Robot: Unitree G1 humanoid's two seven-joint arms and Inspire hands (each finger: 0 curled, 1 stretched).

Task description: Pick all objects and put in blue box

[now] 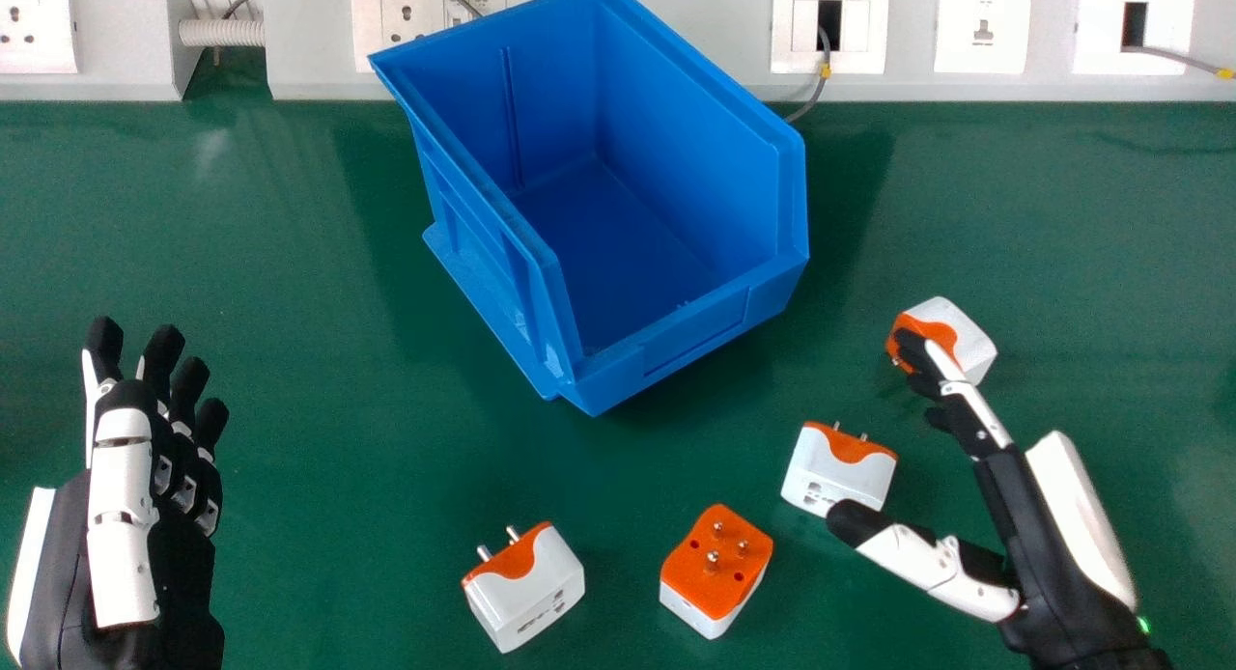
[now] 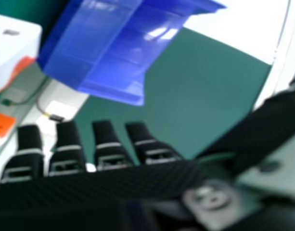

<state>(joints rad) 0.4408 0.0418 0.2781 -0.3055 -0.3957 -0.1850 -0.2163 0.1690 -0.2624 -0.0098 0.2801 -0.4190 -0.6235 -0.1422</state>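
White far adapter (image 1: 969, 345) hides partly behind the right hand (image 1: 1038, 544).

A green tabletop (image 1: 290, 477) — behind it, a pale grey panel (image 1: 676, 33) with white sockets (image 1: 39, 28) and grey cables (image 1: 819, 86).

The box (image 1: 700, 330) looks smooth, glossy plastic, the adapters (image 1: 531, 596) smooth plastic with shiny metal pins (image 1: 713, 559), the tabletop (image 1: 319, 458) smooth.

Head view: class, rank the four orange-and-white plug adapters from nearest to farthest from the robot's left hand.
From the left hand:
1. Leftmost adapter, lower middle.
2. Pins-up adapter, just right of it.
3. Middle-right adapter, by the right hand's thumb.
4. Rightmost adapter, farther up.
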